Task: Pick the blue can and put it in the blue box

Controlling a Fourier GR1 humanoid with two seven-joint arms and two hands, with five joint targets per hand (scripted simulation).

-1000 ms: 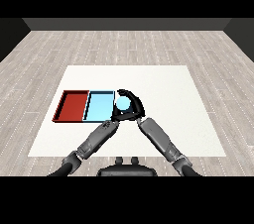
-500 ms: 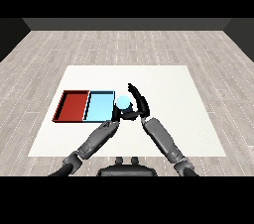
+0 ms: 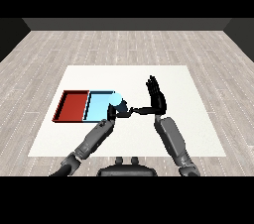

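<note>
The blue can (image 3: 117, 102) stands upright at the right edge of the light blue tray (image 3: 97, 105), its pale top showing. My left hand (image 3: 112, 114) comes in from below and curls round the can's lower part, hiding it. My right hand (image 3: 157, 97) is to the right of the can and apart from it. It is open, with straight fingers pointing up and the thumb reaching left toward the left hand. I cannot tell whether the can rests on the tray or hangs just above it.
The red tray (image 3: 74, 105) lies directly left of the blue tray, the two touching. Both sit on the left half of the white table (image 3: 193, 124), whose edges give way to a wood floor all round.
My right hand, curled round the can a second ago, has opened and moved away to the right. The can stayed by the blue tray's right edge, now in my left hand.
</note>
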